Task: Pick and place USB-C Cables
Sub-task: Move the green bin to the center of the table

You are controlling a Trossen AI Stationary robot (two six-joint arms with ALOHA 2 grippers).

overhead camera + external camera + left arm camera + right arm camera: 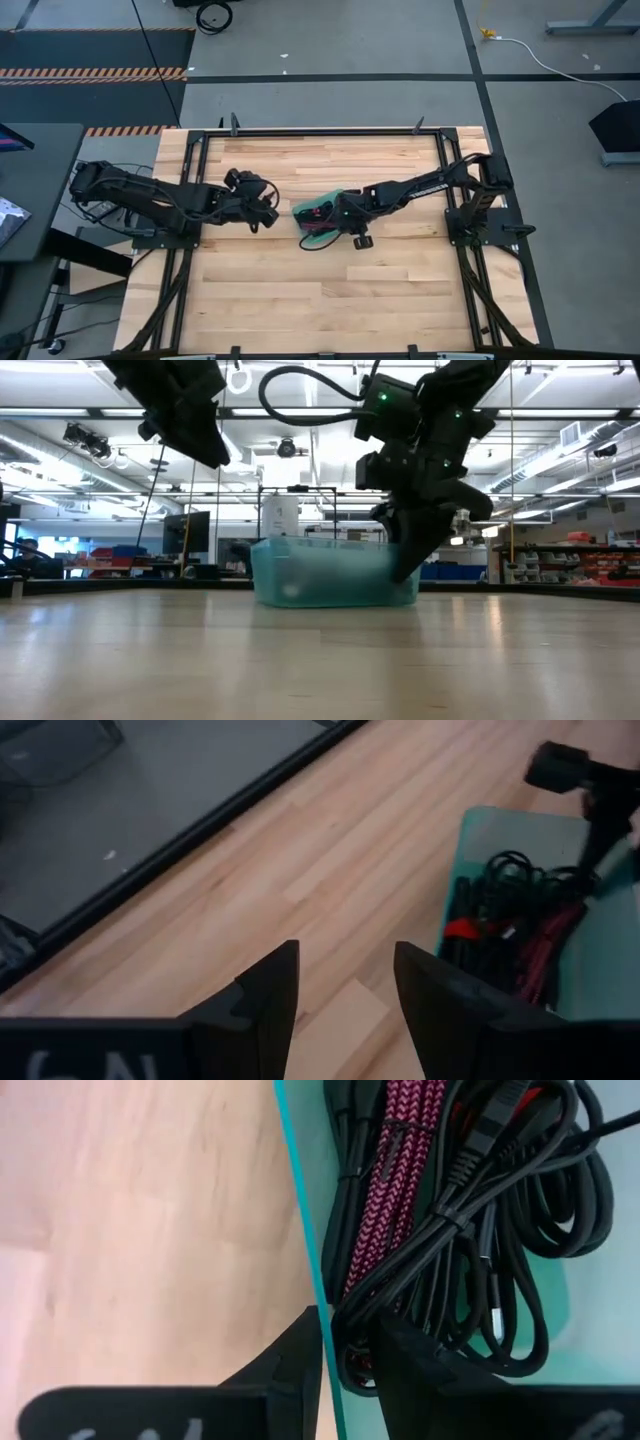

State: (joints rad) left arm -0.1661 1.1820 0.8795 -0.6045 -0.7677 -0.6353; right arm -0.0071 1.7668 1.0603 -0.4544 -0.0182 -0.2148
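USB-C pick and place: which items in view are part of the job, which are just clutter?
Job:
black bundled cables, in the tray
purple-magenta braided cable, in the tray
shallow teal-green plastic tray
right gripper, at the tray's wall
left gripper, open, above bare wood beside the tray

Clutter:
long white cord with yellow plug, on the floor

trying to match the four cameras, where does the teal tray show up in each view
High view: teal tray at table centre, under the right gripper.
Low view: tray mid-picture on the table, right gripper at its right end.
Left wrist view: tray at the right edge, holding the USB-C cables.
Right wrist view: tray wall runs down the middle.
Shared landmark: the purple-magenta cable among black ones.
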